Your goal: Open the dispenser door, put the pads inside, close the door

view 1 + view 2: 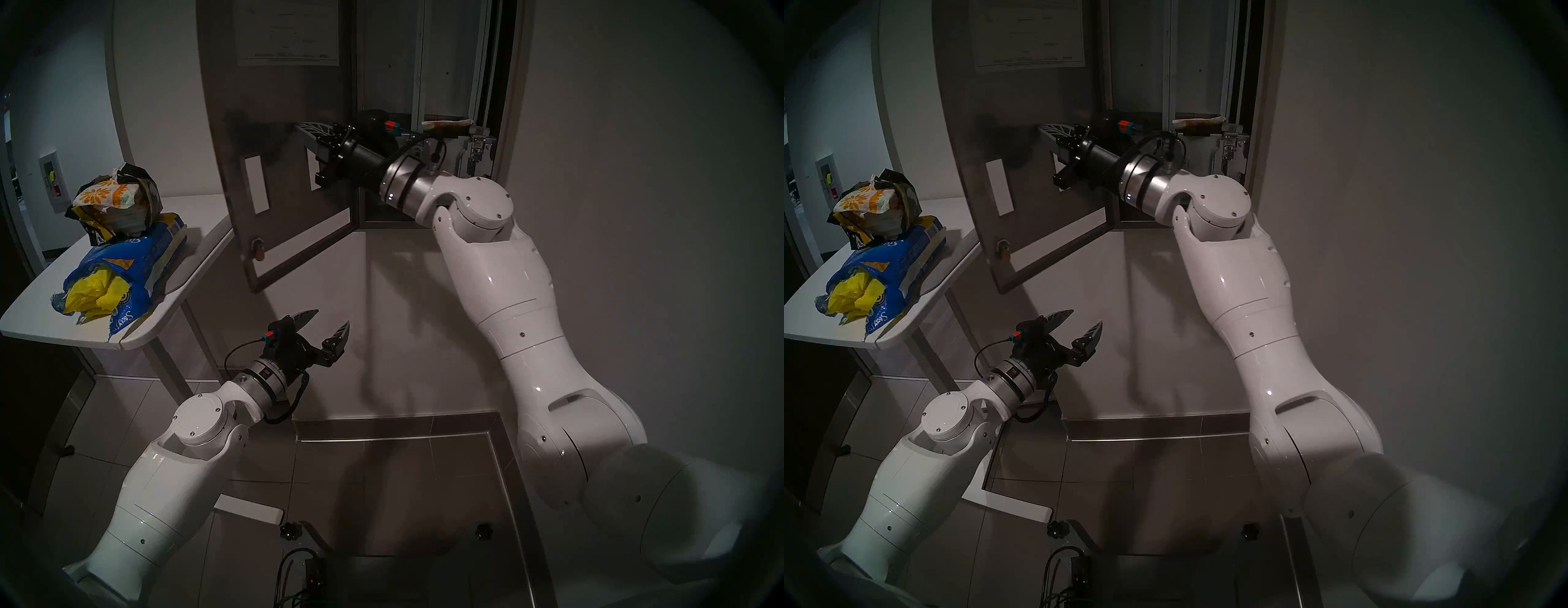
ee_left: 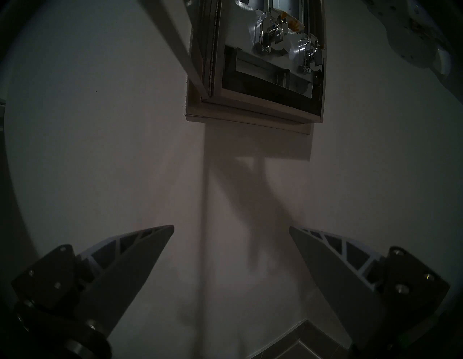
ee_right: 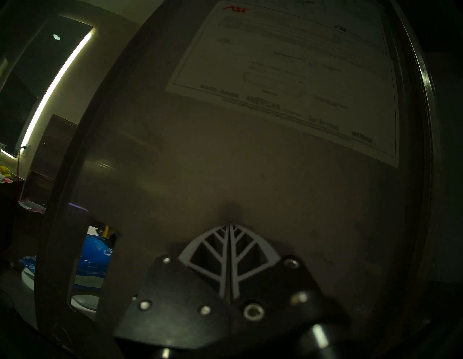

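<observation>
Right end effector (image 1: 297, 125) pinched together, empty, tips at inner face of open dispenser door (image 1: 275, 204). Left end effector (image 1: 329, 325) spread wide, empty, below the door.

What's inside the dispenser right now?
Inside the dispenser, one wrapped pad lies atop the right chrome lever mechanism. The right arm covers the left chute's lower part.

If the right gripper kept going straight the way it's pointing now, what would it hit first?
The right gripper, jaws shut, points at the inner face of the open dispenser door, below the white instruction sheet. That bare steel panel would be met first; the tips look almost on it already, though actual contact is unclear.
</observation>
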Controlling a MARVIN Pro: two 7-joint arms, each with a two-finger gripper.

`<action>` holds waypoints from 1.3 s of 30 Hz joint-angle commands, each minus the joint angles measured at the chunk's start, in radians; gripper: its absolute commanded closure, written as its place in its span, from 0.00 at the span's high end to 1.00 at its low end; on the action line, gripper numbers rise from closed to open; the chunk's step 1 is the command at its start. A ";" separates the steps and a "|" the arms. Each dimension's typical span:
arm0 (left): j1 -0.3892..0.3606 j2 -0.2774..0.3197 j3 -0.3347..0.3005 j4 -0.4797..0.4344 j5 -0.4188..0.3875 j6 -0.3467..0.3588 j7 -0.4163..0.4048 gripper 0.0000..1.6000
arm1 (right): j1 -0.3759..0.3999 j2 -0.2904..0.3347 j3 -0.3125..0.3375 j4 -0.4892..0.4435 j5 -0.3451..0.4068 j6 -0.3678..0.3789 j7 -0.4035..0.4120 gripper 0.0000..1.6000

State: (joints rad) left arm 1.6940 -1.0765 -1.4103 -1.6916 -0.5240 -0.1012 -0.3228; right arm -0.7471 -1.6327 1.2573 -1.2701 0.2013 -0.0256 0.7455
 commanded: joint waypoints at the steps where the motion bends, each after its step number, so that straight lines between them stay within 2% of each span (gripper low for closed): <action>1: -0.026 0.001 -0.013 -0.025 0.000 -0.011 0.000 1.00 | 0.119 -0.084 -0.006 0.050 -0.089 -0.025 -0.120 0.00; 2: -0.026 0.001 -0.013 -0.024 0.000 -0.011 0.000 1.00 | 0.108 -0.093 0.004 0.048 -0.110 -0.028 -0.120 0.00; 13: -0.026 0.000 -0.013 -0.023 0.000 -0.010 -0.002 1.00 | 0.190 -0.143 -0.004 0.203 -0.299 -0.048 -0.298 0.00; 24: -0.026 -0.001 -0.015 -0.024 0.001 -0.011 -0.003 1.00 | 0.267 -0.181 0.000 0.375 -0.436 -0.073 -0.432 0.00; 28: -0.026 -0.001 -0.015 -0.024 0.001 -0.011 -0.004 1.00 | 0.308 -0.182 0.004 0.447 -0.463 -0.082 -0.457 0.00; 29: -0.026 -0.001 -0.015 -0.024 0.001 -0.011 -0.004 1.00 | 0.295 -0.183 0.012 0.442 -0.471 -0.088 -0.463 0.00; 30: -0.026 -0.002 -0.015 -0.024 0.001 -0.011 -0.004 1.00 | 0.321 -0.181 0.009 0.478 -0.473 -0.096 -0.464 0.00; 31: -0.026 -0.002 -0.015 -0.024 0.002 -0.011 -0.004 1.00 | 0.304 -0.180 0.016 0.468 -0.481 -0.104 -0.468 0.00; 32: -0.026 -0.002 -0.016 -0.024 0.002 -0.011 -0.004 1.00 | 0.337 -0.177 0.011 0.513 -0.480 -0.111 -0.467 0.00; 33: -0.026 -0.002 -0.016 -0.024 0.002 -0.011 -0.004 1.00 | 0.321 -0.175 0.018 0.504 -0.489 -0.122 -0.471 0.00; 36: -0.026 -0.002 -0.016 -0.025 0.002 -0.012 -0.004 1.00 | 0.357 -0.168 0.019 0.566 -0.487 -0.151 -0.474 0.00; 37: -0.026 -0.002 -0.016 -0.025 0.002 -0.012 -0.004 1.00 | 0.339 -0.166 0.026 0.549 -0.492 -0.159 -0.475 0.00; 39: -0.026 -0.002 -0.017 -0.025 0.003 -0.012 -0.004 1.00 | 0.357 -0.160 0.028 0.579 -0.485 -0.180 -0.473 0.00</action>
State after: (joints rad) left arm 1.6939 -1.0805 -1.4139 -1.6888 -0.5235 -0.1004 -0.3289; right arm -0.4840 -1.8216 1.2485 -0.7761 -0.2674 -0.2009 0.3436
